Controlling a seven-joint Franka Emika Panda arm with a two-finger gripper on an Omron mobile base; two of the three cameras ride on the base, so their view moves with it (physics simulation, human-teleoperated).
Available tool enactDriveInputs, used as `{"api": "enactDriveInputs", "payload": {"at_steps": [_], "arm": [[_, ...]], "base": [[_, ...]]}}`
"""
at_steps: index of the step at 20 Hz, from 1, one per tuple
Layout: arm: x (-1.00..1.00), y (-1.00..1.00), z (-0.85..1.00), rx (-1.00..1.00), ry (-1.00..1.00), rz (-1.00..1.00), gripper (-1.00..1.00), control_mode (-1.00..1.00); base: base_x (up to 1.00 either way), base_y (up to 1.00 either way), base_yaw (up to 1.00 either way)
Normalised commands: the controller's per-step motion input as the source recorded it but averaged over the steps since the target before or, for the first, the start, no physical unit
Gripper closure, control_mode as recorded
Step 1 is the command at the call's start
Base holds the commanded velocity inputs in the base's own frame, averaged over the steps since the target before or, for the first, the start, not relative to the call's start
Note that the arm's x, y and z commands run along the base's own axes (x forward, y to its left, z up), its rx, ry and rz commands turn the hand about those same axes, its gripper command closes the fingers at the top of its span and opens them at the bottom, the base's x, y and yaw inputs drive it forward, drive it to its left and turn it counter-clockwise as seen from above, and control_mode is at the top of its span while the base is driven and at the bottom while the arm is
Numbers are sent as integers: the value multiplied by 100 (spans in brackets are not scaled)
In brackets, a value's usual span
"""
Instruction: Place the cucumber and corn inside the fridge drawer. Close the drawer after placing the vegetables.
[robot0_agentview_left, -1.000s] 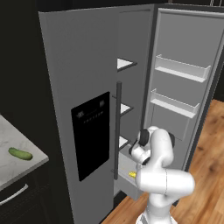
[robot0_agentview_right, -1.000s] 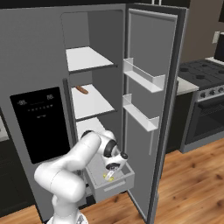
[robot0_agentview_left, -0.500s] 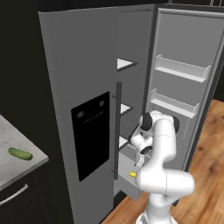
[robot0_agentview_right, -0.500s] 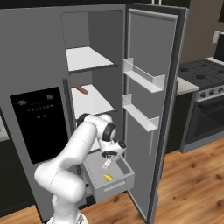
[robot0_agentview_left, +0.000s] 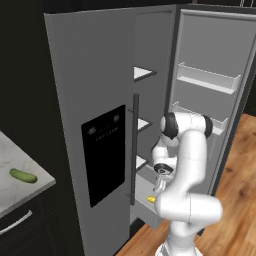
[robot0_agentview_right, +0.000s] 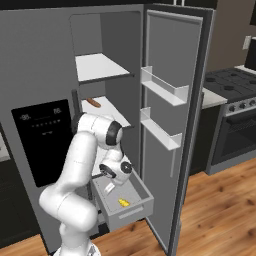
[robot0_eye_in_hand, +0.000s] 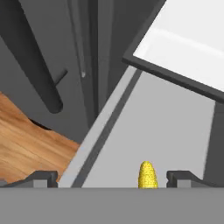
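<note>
The yellow corn (robot0_agentview_right: 123, 202) lies on the floor of the pulled-out grey fridge drawer (robot0_agentview_right: 129, 217), also seen as corn (robot0_agentview_left: 151, 199) in the drawer (robot0_agentview_left: 145, 214). My gripper (robot0_agentview_right: 109, 188) hangs open just above the drawer, a little above and behind the corn, holding nothing. In the hand view the corn (robot0_eye_in_hand: 148, 175) rests on the drawer floor below my spread fingertips (robot0_eye_in_hand: 183, 177), with the gripper (robot0_eye_in_hand: 113, 179) open. The dark green cucumber (robot0_agentview_left: 22, 175) lies on the grey counter far to the left.
The fridge door (robot0_agentview_right: 175, 100) stands open on the right, with white door bins (robot0_agentview_right: 165, 87). White shelves (robot0_agentview_right: 102, 67) sit above the drawer, one bearing a brown sausage-like item (robot0_agentview_right: 93, 103). A stove (robot0_agentview_right: 235, 85) stands further right. The left door with its black panel (robot0_agentview_left: 102, 150) is shut.
My hand has lifted up out of the drawer, away from the corn, and its fingers have spread slightly wider. The corn stays on the drawer floor.
</note>
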Motion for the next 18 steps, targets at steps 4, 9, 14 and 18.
{"api": "enactDriveInputs", "payload": {"at_steps": [4, 9, 14, 18], "arm": [[-79, -1, 100, 0, 0, -18, -100, -100], [-59, 0, 100, 0, 0, -16, -100, -100], [-38, 0, 100, -1, 0, -16, -100, -100], [-27, 0, 100, 0, 3, -17, -100, -100]], "base": [[0, 0, 0], [0, 0, 0], [0, 0, 0], [0, 0, 0]]}}
